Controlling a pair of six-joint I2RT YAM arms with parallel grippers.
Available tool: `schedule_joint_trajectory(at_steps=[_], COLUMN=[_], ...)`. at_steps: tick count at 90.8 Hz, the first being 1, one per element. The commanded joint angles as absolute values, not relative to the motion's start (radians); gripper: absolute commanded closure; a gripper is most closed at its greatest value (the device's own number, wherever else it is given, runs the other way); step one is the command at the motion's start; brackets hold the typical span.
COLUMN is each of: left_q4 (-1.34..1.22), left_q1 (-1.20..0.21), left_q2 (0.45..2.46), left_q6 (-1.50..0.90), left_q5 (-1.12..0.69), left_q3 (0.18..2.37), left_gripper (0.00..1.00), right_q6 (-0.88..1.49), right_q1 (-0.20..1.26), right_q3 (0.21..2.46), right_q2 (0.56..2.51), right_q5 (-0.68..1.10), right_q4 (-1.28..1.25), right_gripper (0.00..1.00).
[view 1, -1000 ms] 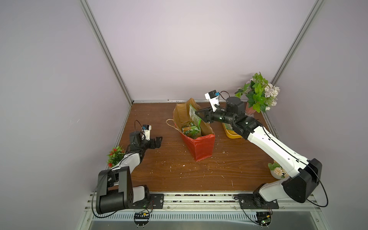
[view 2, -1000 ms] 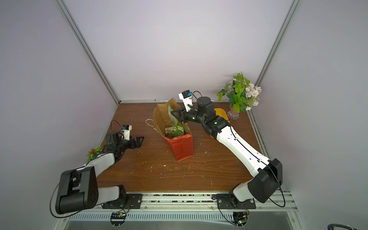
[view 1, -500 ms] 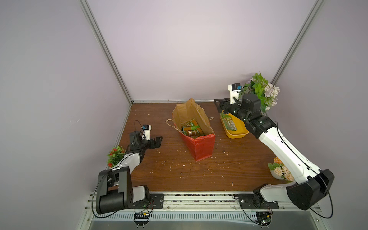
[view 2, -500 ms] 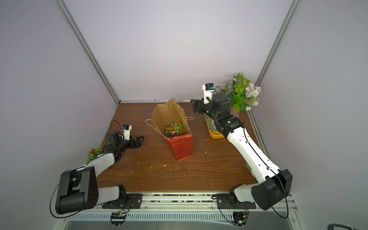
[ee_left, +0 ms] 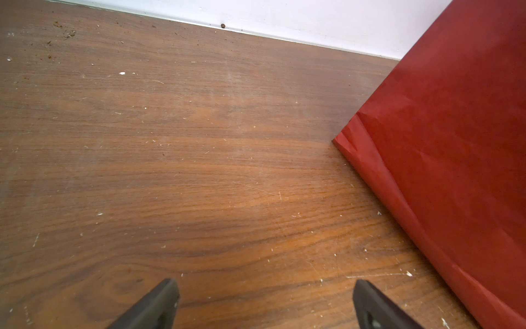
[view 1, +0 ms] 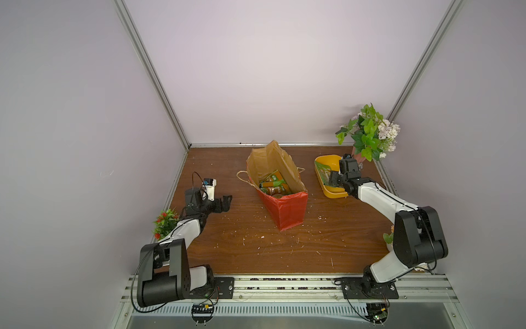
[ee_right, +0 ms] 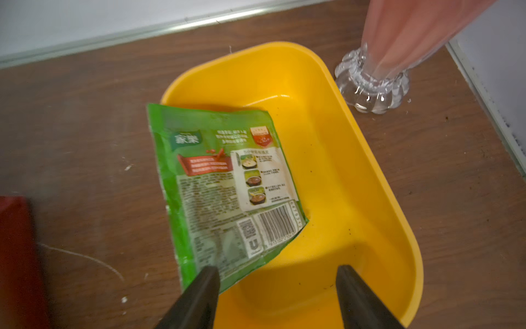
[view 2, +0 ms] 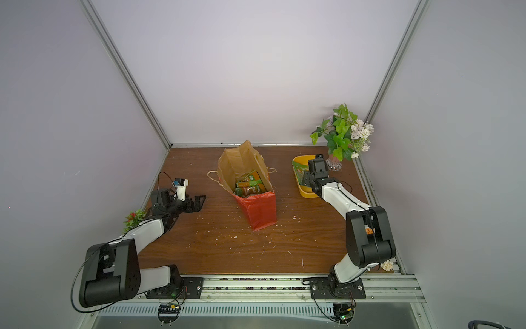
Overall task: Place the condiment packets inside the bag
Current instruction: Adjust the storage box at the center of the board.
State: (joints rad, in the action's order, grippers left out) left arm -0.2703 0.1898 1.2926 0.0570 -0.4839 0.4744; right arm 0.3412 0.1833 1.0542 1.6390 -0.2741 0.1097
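The red bag (view 1: 287, 210) is seen near the middle of the table (view 1: 256, 250), its mouth open and its brown inside shown. Several condiment packets (view 1: 272, 186), green and orange, are found lying inside it, piled at the bottom.

One more green packet (ee_right: 227, 185) is left outside the bag. It lies in a yellow tub (ee_right: 355, 185) set to the bag's right, near it but not touching. The packet is propped, printed back upward, against the tub wall that faces the bag, with one edge carried over the rim.

The right claw (ee_right: 277, 270) is held over the tub, on the bag's right. Its jaws are parted and nothing is clamped between them. One finger (ee_right: 199, 296) is seen over the packet's near corner; whether it is touched cannot be told.

The left claw (ee_left: 265, 283) is held low over bare table on the bag's left, well apart from it, with its jaws spread wide and nothing held.

A glass vase (ee_right: 373, 82) is placed just beside the tub, on the side away from the bag.
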Motion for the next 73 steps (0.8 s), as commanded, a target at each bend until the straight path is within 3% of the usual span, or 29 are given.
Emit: schedule_joint_trajectory(at_steps=[1,25,73], left_q4=[-0.275,-0.277,-0.275], left_q1=[0.199,0.199,0.199], left_q2=[1.288,1.293,1.278], left_q6=[0.07,0.069,0.068], left_q5=[-0.492,-0.492,-0.502], left_q3=[0.474,0.477,0.47], left_gripper=[0.01,0.01,0.01], right_q6=[0.341,0.359,0.627], right_q1=[0.169,0.159,0.224], right_q3=[1.066,1.05,0.715], right_q2=[1.687,1.746,1.456], right_q5=[-0.338,-0.258,0.103], right_q4=[0.064,0.087,-0.209], right_gripper=[0.33,0.37,0.45])
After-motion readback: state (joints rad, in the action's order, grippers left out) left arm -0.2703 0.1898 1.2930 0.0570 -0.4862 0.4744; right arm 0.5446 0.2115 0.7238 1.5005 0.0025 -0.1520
